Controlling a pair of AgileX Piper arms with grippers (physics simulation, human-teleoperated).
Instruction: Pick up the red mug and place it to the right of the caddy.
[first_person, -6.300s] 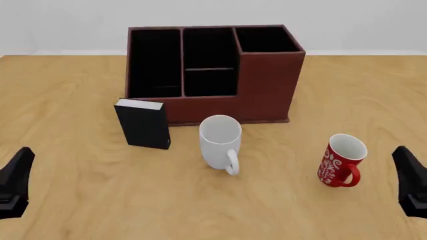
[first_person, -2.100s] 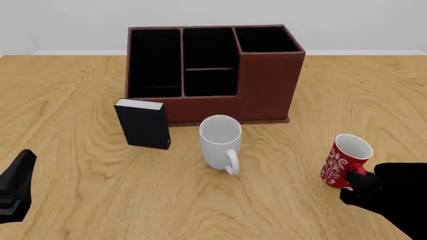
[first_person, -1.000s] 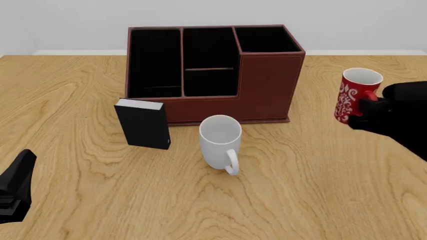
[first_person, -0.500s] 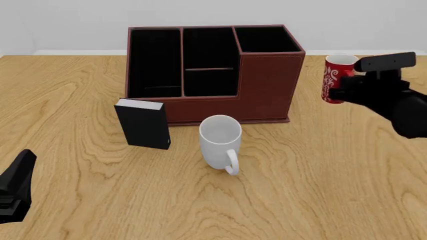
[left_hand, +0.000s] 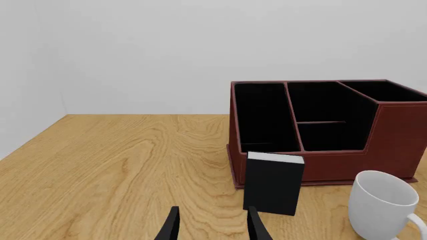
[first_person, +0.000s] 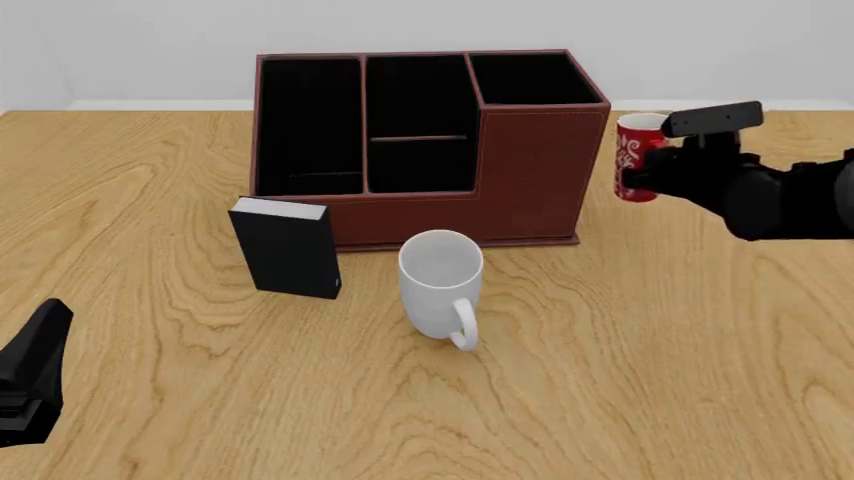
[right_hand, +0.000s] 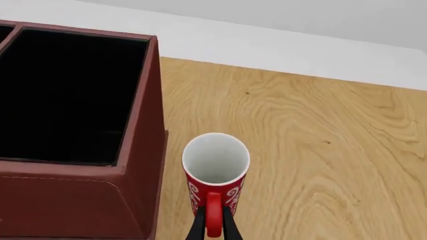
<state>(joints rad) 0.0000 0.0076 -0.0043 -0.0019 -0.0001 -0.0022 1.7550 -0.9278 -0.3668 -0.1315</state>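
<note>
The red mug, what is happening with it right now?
The right gripper holds the red mug by its handle, fingers shut on it, just to the right of the caddy. From these views I cannot tell if it already rests on the table. The left gripper waits open, away from everything.

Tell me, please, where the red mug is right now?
In the front view, the red mug is right of the caddy, gripped by its handle in the right gripper.
</note>
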